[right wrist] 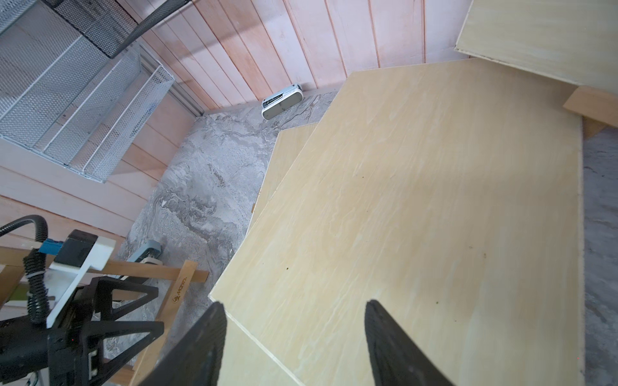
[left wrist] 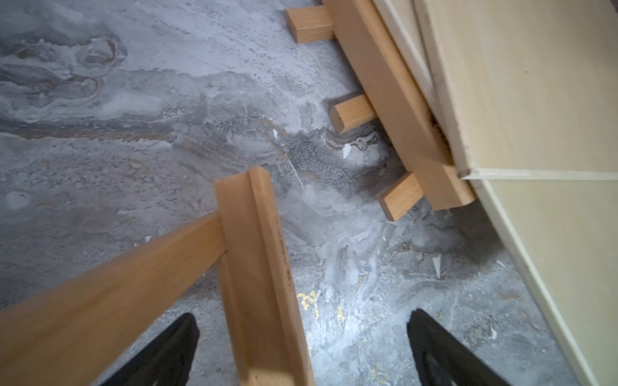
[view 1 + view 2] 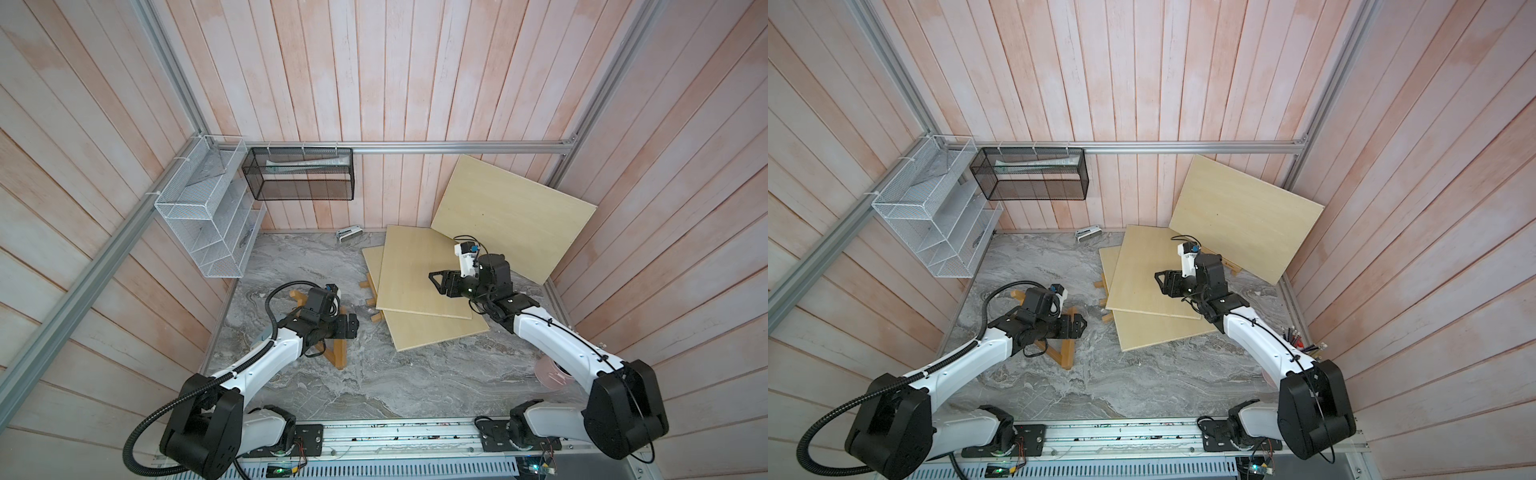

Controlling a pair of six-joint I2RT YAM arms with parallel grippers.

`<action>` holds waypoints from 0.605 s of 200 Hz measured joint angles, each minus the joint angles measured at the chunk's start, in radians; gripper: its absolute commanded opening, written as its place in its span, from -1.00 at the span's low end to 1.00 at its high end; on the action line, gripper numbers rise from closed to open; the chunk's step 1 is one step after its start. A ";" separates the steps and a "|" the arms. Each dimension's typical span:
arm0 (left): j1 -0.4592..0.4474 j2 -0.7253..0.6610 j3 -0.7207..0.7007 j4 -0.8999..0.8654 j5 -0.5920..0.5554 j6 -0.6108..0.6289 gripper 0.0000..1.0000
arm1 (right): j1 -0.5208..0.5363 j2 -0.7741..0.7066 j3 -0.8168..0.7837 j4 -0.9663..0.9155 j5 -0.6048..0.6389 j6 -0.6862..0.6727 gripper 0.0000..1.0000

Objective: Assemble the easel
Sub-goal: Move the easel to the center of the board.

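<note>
Left wrist view: left fingers (image 2: 180,341) gape empty over the light-brown wooden easel frame (image 2: 254,267) lying on the grey marble counter (image 2: 100,133); right wrist view: right fingers (image 1: 207,334), apart, hover over pale plywood panels (image 1: 418,217). An off-centre pinch may skid the frame.

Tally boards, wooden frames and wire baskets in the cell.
Boards: 3 (leaning board, upper flat board, lower flat board)
Wooden frames: 2 (frame below left arm, frame under boards)
Wire baskets: 2 (white basket, black basket)
Total: 7
</note>
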 measured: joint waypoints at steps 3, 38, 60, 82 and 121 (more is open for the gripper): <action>0.003 0.001 0.000 -0.003 -0.002 0.000 1.00 | -0.002 0.003 0.003 -0.002 0.002 0.000 0.36; 0.049 0.000 0.000 -0.040 -0.026 0.000 1.00 | -0.094 0.060 0.021 -0.029 0.004 0.020 0.36; 0.089 -0.021 0.003 -0.054 -0.024 0.002 1.00 | -0.147 0.100 0.021 -0.046 0.006 0.032 0.36; 0.097 -0.033 0.047 -0.062 -0.004 0.003 1.00 | -0.158 0.142 0.021 -0.055 0.008 0.045 0.36; 0.037 -0.013 0.175 -0.069 0.043 0.009 1.00 | -0.177 0.222 0.021 -0.071 0.015 0.057 0.36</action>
